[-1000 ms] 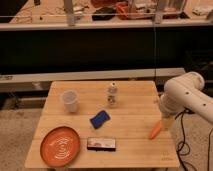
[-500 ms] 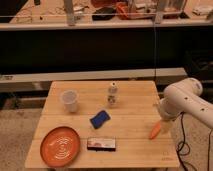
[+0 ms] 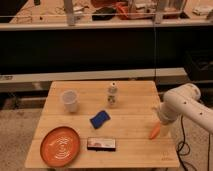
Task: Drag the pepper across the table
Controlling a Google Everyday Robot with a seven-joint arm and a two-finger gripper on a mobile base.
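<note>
- small orange-red tapered pepper lies at 4 o'clock on the light wooden plank table, near its right edge.
- gripper of the white arm is at the pepper's 1 o'clock, touching it or not: cannot tell; open or closed: cannot tell.
- suggest light downward press and a slow drag toward 9 o'clock, stopping short of the blue rectangular sponge-like pad.

Pale, light-wood planks for the table, pretty uniform tan. Orange-red on the pepper near the right edge, with the off-white gripper right by its upper end. Same off-white on the arm. Bright orange plate with paler swirly rings. Whitish cup, white bottle with darker markings, deep blue sponge, black packet with a light label strip.
</note>
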